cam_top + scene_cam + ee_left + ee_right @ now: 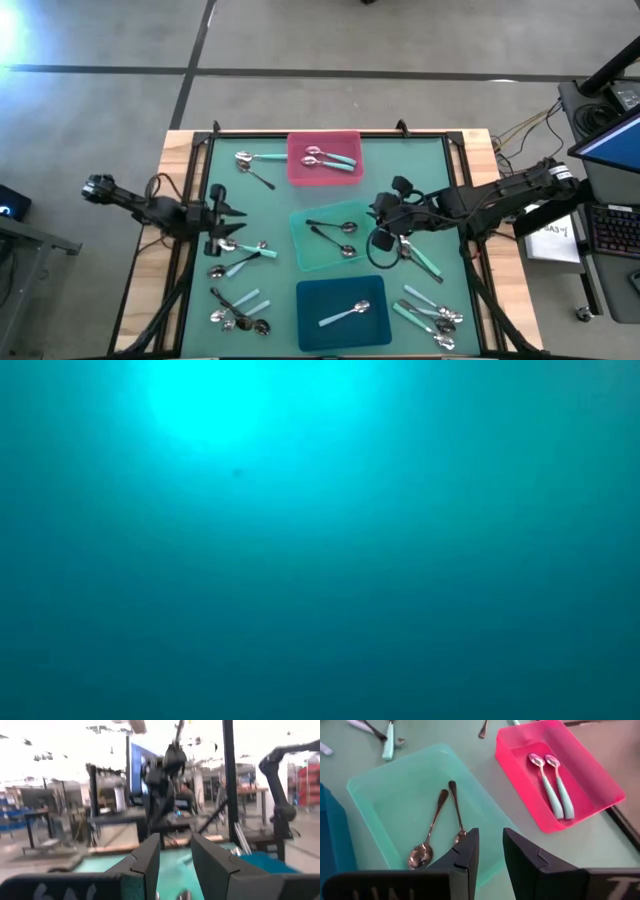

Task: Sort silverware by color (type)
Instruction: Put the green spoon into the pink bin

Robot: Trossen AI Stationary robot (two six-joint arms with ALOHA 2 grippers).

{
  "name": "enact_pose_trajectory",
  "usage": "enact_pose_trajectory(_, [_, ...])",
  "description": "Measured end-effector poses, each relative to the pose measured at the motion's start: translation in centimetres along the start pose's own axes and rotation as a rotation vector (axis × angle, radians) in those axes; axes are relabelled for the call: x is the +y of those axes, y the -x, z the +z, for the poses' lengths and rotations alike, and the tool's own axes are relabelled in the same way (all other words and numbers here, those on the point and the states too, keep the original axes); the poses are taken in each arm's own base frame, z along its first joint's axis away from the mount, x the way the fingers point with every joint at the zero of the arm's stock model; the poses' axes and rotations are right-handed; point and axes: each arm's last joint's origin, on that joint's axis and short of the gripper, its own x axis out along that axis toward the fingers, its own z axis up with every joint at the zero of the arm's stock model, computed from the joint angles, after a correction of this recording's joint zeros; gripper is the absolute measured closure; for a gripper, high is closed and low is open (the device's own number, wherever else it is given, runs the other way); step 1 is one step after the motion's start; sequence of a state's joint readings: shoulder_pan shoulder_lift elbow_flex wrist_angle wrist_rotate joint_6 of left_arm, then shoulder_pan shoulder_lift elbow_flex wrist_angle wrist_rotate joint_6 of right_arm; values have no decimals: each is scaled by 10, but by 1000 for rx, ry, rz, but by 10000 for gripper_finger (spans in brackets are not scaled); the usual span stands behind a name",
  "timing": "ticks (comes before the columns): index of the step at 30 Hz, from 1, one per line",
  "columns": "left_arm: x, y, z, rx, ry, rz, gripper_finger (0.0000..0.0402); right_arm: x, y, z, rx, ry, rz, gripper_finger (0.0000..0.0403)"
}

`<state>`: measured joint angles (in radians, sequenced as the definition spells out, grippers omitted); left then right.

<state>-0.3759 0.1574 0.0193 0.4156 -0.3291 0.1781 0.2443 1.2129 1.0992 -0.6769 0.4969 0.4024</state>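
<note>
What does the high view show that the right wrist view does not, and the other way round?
Only the high view: both arms, the left fingers over loose spoons at the table's left, the dark teal tray with one pale spoon, and the loose spoons at the lower right. Only the right wrist view: the right fingers close up, with a gap between them, above the mint tray's near wall. Both: the mint tray with two dark spoons, and the pink tray with two teal spoons side by side.
</note>
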Motion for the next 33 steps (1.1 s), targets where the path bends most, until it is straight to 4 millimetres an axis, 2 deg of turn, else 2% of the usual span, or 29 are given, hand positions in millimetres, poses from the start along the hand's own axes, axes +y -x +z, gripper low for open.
enact_pose_trajectory(4, [4, -1, 5, -44, 100, 118, 306, 0, 0, 0, -1, -55, 0, 323])
enact_pose_trajectory(7, [6, -2, -1, 20, 179, 260, 306, 0, 0, 0, -1, -86, -1, 323])
enact_pose_trajectory(12, [7, -6, -13, 123, 104, 296, 306, 0, 0, 0, -5, -124, -8, 323])
enact_pose_trajectory(15, [11, -9, -14, 143, 32, 403, 306, -1, 0, 0, -14, -138, -25, 323])
enact_pose_trajectory(19, [15, -13, -17, 164, 30, 450, 306, -1, 0, 0, -15, -150, -26, 323])
enact_pose_trajectory(22, [18, -20, -15, 193, 31, 431, 306, -1, 0, 0, -14, -150, -27, 323])
enact_pose_trajectory(29, [28, -41, -8, 267, -18, 509, 306, -1, 0, 0, -14, -146, -27, 323])
enact_pose_trajectory(33, [37, -50, -14, 434, -63, 565, 306, -1, -2, -2, -6, -143, -32, 323])
